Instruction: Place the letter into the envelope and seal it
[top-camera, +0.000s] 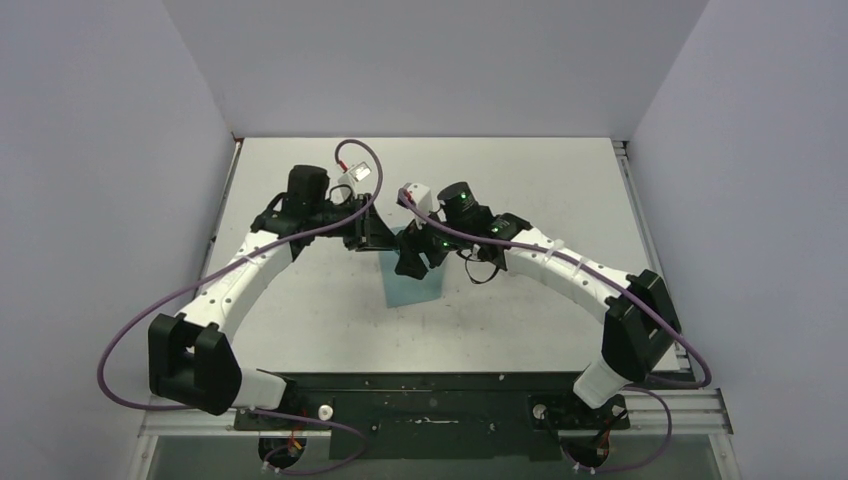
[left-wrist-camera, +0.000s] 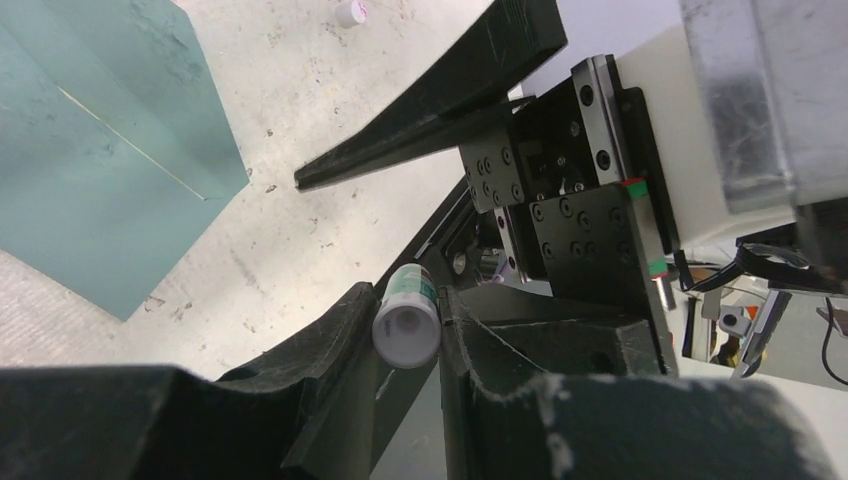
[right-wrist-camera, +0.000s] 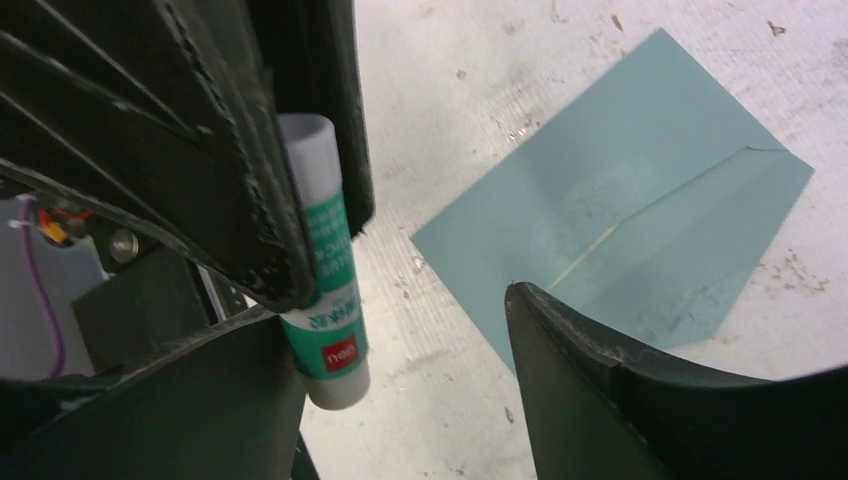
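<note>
The teal envelope (top-camera: 415, 288) lies flat on the table under both grippers; it also shows in the left wrist view (left-wrist-camera: 90, 170) and the right wrist view (right-wrist-camera: 620, 230), with a crease line across it. The letter does not show in any view. My left gripper (left-wrist-camera: 405, 300) is shut on a white and green glue stick (left-wrist-camera: 407, 325) and holds it above the table beside the envelope. My right gripper (right-wrist-camera: 395, 310) is open right next to that glue stick (right-wrist-camera: 325, 300), its left finger beside the tube. In the top view the left gripper (top-camera: 385, 235) and right gripper (top-camera: 410, 258) meet over the envelope's far end.
A small white cap-like piece (left-wrist-camera: 350, 12) lies on the grey table (top-camera: 520, 190) past the envelope. White walls enclose the table on the left, back and right. Both arms arch inward from the near edge.
</note>
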